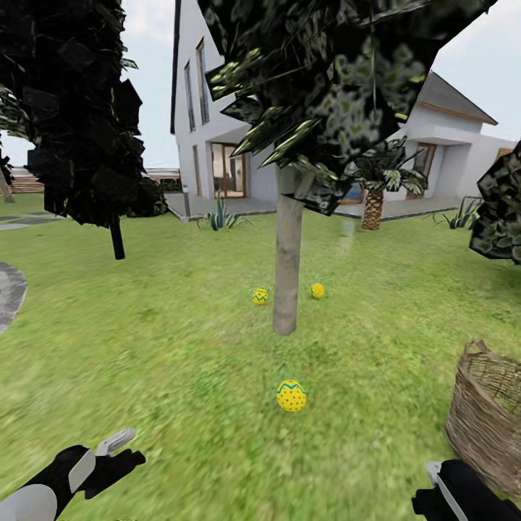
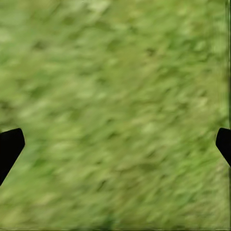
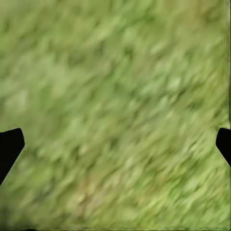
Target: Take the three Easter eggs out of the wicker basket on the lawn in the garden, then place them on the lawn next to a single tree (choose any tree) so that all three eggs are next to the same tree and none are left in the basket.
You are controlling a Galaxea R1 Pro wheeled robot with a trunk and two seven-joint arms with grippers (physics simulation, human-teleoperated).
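Three yellow Easter eggs lie on the lawn around the tree with the pale trunk. One egg sits just left of the trunk, another just right of it. The nearest egg lies in front of the trunk, with red dots and a blue zigzag band. The wicker basket stands at the right edge, its bottom hidden. My left gripper hangs low at the left, my right gripper low beside the basket. Both wrist views look down on grass, left gripper and right gripper open and holding nothing.
A near-black tree stands at the left and dark foliage at the right edge. Behind the lawn are a white house, a short palm and a paved patio. Grey paving curves in at the far left.
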